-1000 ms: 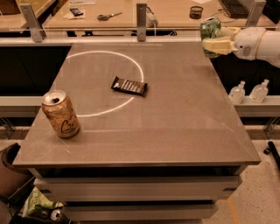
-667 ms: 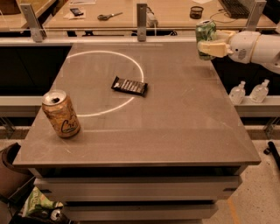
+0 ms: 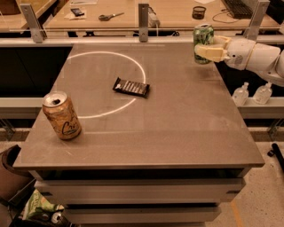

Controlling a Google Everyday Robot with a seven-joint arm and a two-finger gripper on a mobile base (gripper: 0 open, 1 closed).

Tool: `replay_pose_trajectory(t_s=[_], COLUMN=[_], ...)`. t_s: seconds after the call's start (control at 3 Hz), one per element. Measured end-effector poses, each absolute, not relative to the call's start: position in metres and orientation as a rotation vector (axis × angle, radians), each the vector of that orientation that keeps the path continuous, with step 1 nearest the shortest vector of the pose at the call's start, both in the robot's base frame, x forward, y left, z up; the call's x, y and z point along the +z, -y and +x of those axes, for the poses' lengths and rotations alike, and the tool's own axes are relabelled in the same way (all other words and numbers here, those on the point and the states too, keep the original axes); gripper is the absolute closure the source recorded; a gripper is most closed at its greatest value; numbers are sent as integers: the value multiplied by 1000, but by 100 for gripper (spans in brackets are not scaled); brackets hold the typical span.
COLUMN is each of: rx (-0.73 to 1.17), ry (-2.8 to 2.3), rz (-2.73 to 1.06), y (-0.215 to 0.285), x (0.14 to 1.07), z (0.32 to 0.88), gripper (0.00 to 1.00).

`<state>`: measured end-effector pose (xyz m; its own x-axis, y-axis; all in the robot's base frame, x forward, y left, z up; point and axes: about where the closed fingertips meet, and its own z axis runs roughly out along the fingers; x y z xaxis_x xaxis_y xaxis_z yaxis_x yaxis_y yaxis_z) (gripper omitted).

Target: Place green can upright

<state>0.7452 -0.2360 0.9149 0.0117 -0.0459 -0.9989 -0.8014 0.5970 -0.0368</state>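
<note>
I had the gripper [image 3: 205,48] out over the far right part of the bench [image 3: 177,133], reaching in from the right edge. Its jaws were closed around the green can [image 3: 203,34], one finger [image 3: 212,53] crossing the can's near side and the other behind it. The can stood upright in the jaws with its silver top up. Its base was right at the bench top, though I could not tell whether it was resting there or a shade clear of it.

The orange can [image 3: 62,116] stood upright well apart from the jaws, far to their left in my view and close to the bench's near edge. Its top was open, with only a dark hole showing, so I could not tell what it held. Two clear bottles [image 3: 251,94] stood side by side below the arm, off the bench's right edge. A small dark cup [image 3: 199,12] sat on the table beyond the jaws.

A dark bar [image 3: 131,87] lay flat to the left of the jaws and nearer to me, across the line of a white circle [image 3: 88,55] marked on the bench. It lay between the jaws and the orange can, and touched neither can. Scissors [image 3: 110,16] lay on the far table, well left of the jaws.
</note>
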Motion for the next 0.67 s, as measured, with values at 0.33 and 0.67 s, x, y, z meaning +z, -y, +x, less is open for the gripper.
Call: replay_pose_trajectory(t_s=[0.33,0.67], rx=[717,732], ry=[-1438,-1428], rz=[-744,-734], y=[234,232], x=[912,911], z=[745,746], gripper=[100,100])
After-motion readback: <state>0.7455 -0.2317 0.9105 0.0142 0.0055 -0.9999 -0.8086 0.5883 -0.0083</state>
